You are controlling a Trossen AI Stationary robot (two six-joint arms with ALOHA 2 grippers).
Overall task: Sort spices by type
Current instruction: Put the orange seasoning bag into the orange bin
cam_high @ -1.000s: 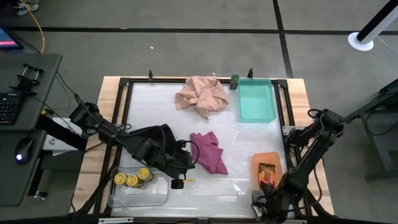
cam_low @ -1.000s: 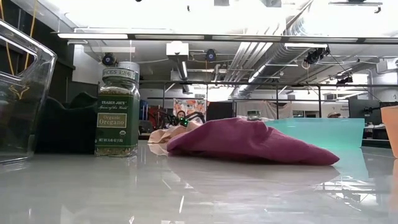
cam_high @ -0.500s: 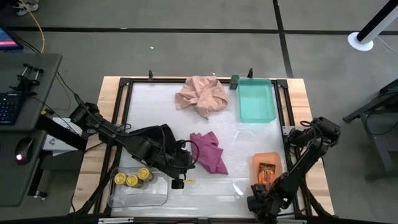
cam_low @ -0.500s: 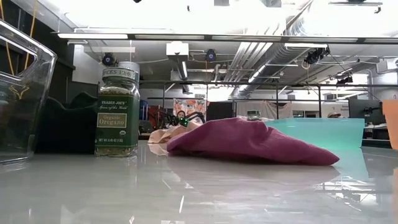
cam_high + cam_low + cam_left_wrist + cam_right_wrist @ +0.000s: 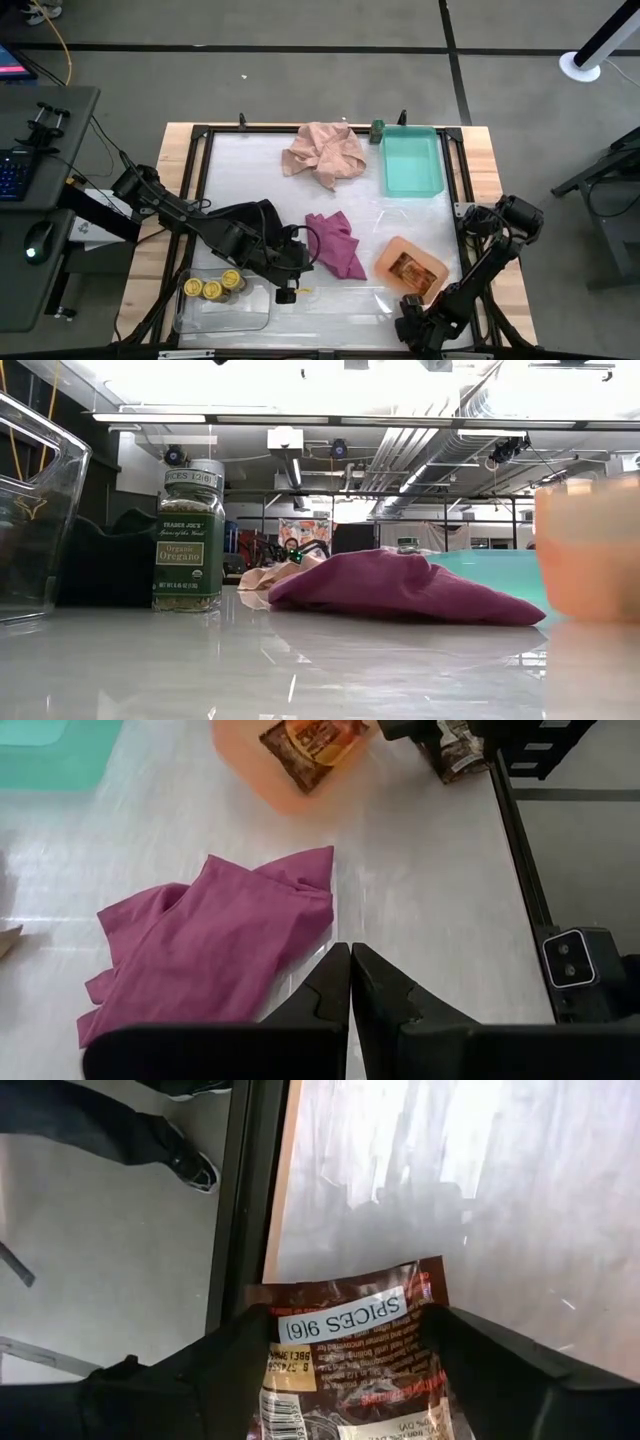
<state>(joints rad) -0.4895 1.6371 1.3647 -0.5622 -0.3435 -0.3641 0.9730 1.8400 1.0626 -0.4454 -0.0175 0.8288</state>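
A white table seen from above, with 2 dark robot arms reaching in from either side. In the clear tray (image 5: pixel 190 312) at the near left corner sit 3 yellow-lidded jars (image 5: pixel 212 287), grouped together, so that type looks sorted.

The orange tray (image 5: pixel 382 262), lying at an angle near the right front of the table, holds 1 brown-orange packet (image 5: pixel 408 268). The second packet (image 5: pixel 352 1342) is clamped between the fingers of the right gripper (image 5: pixel 412 328), which sits at the table's near right edge, just beside the orange tray; its label reads "SPICES 9|6". Placing it with its twin appears to be the step in hand.

The left gripper (image 5: pixel 350 982) hovers near the table's middle front, jaws pressed together and holding nothing, just beside a magenta cloth (image 5: pixel 336 244).

The green jars seem least far along. 1 dark-green oregano jar (image 5: pixel 189 538) stands upright on the bare table (the level view shows it beside the clear tray's wall), and a small dark-green jar (image 5: pixel 378 129) sits at the far edge, touching or just beside the teal tray (image 5: pixel 412 178), which looks empty. A pink cloth (image 5: pixel 325 152) lies crumpled at the far side, a black cloth (image 5: pixel 262 215) under the left arm.
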